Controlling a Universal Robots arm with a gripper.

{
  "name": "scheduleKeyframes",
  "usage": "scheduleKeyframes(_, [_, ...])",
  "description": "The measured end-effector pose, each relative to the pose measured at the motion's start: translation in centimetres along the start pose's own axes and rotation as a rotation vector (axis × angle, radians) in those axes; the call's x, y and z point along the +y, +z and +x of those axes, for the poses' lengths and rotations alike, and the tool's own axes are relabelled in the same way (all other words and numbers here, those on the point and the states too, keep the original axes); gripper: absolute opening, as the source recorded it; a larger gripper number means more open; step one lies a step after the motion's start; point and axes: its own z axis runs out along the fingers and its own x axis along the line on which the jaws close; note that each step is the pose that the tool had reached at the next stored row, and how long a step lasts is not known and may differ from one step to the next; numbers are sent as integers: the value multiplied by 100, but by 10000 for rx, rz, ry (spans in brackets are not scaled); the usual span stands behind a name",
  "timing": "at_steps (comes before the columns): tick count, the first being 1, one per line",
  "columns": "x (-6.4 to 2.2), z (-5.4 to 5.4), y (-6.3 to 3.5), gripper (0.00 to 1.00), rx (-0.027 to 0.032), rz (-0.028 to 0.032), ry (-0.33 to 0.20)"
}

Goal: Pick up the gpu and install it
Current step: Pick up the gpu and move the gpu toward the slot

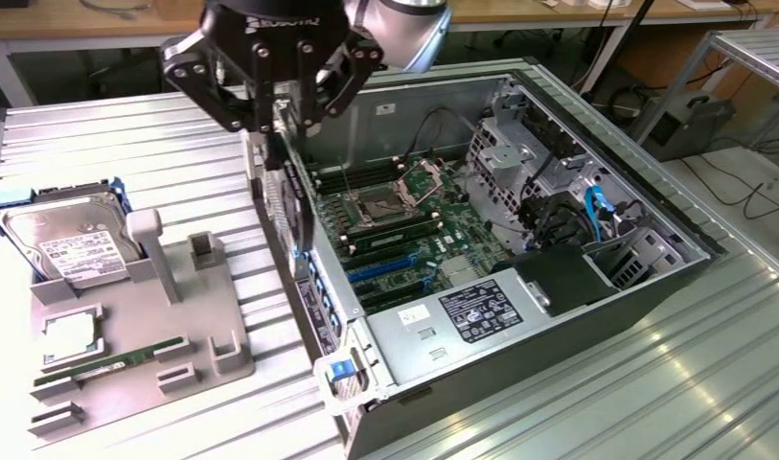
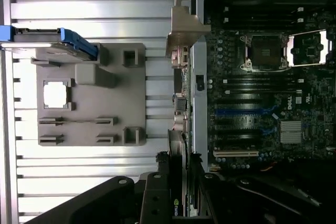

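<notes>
Wrist view, tool: gripper [image 2: 181, 190] is closed onto the gpu [image 2: 178, 156], with a finger on each face of the card.
Exterior view, tool: gripper [image 1: 277, 123] holds the gpu [image 1: 289, 206] hanging edge-on, long side downward.
Gpu position: aloft, just beside the rear wall [image 1: 323, 302] of the computer case [image 1: 619, 316], and not seated in any slot.
Handling, judged: stiff, moderate weight, fragile. The fan shroud and edge contacts should bear no load. The present hold on the flat faces near one end looks sound.
Obstruction, near: the rear wall stands close alongside the card. The silver bracket [image 2: 184, 24] at the card's far end could catch on it.
Target area: motherboard [image 1: 422, 230], with its blue slots [image 1: 386, 268] unoccupied.
Obstruction, far: black cables [image 1: 427, 129] hang deeper in the case.
Aside: grey fixture [image 1: 171, 316] carries the hard drive [image 1: 63, 244] and memory stick [image 1: 108, 364], well apart from the card.
</notes>
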Motion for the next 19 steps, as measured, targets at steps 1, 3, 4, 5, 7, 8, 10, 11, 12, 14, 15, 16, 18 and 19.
scheduleKeyframes(1, [-3,-106,2,26,9,0,3])
scheduleKeyframes(3, [-3,-215,4,26,16,-1,1])
scheduleKeyframes(4, [-3,-274,5,26,19,0,2])
scheduleKeyframes(5, [-2,-323,6,26,21,0,2])
scheduleKeyframes(7, [-1,-423,9,26,27,0,1])
scheduleKeyframes(8, [0,-502,15,26,32,0,3])
scheduleKeyframes(10, [1,-610,31,26,41,1,2])
scheduleKeyframes(11, [3,-677,48,26,46,1,4])
scheduleKeyframes(12, [5,-743,70,26,52,3,2])
scheduleKeyframes(14, [11,-839,109,26,60,15,4])
scheduleKeyframes(15, [15,-878,126,26,61,18,3])
scheduleKeyframes(16, [21,-928,148,26,62,25,2])
scheduleKeyframes(18, [36,-1008,183,26,63,38,3])
scheduleKeyframes(19, [50,-1063,207,26,63,44,3])
